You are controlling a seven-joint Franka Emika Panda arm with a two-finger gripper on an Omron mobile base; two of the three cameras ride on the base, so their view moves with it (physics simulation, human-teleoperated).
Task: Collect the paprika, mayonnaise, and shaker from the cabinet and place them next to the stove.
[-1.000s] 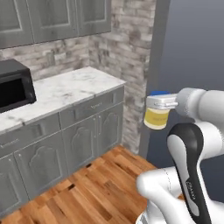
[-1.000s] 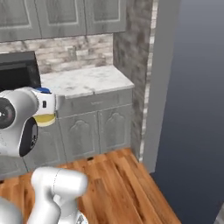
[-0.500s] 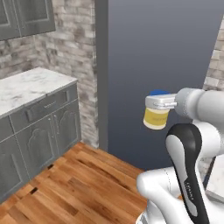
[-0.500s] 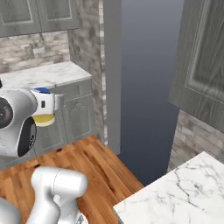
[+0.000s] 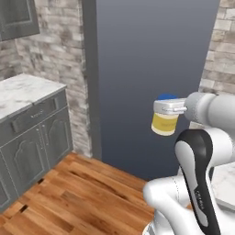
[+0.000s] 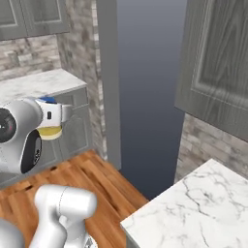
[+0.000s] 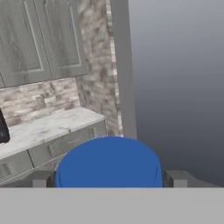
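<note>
The gripper point(image 5: 169, 107) is clamped on the mayonnaise point(image 5: 164, 123), holding it upright in mid-air above the wooden floor point(image 5: 78, 193). In the left base view the pale-yellow jar hangs below the gripper, its blue lid point(image 5: 166, 97) just visible at the top, set against a tall dark-grey panel point(image 5: 151, 69). In the right base view the mayonnaise point(image 6: 48, 131) sits beside the arm's white wrist, with the gripper point(image 6: 52, 112) closed across its upper part. In the hand view the blue lid point(image 7: 109, 164) lies between the two fingers point(image 7: 41, 178), which touch it on either side. A brick wall point(image 5: 55, 59) stands to the left of the panel, and beside that a marble tabletop point(image 5: 20, 89) rests on grey lower cabinets point(image 5: 34, 142). In the right base view a second marble tabletop point(image 6: 193, 208) lies at lower right, well apart from the jar, beneath a grey wood-grain wall cabinet point(image 6: 218, 68) with a panelled door. Further wall cabinets point(image 7: 39, 39) appear at upper left of the hand view, above the first tabletop.
</note>
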